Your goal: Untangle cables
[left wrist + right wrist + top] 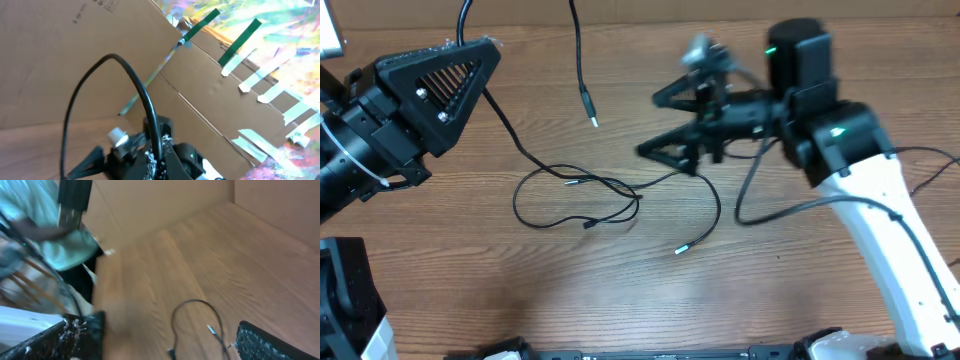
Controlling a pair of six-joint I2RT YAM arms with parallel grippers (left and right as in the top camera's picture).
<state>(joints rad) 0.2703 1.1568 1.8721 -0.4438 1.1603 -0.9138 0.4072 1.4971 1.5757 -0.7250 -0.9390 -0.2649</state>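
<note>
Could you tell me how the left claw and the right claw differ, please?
The left claw is shut on a cable; the right claw is open and empty. The left claw sits far left; the right claw hovers by the tangle. Both are black.

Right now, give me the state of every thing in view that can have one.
left gripper: jaws shut on the long cable, which runs down into the tangle.
right gripper: jaws open, holding nothing.
tangled cables: lying on the table in crossed loops, not yet separated.
loose cable: lying apart from the tangle, plug tip free.
</note>
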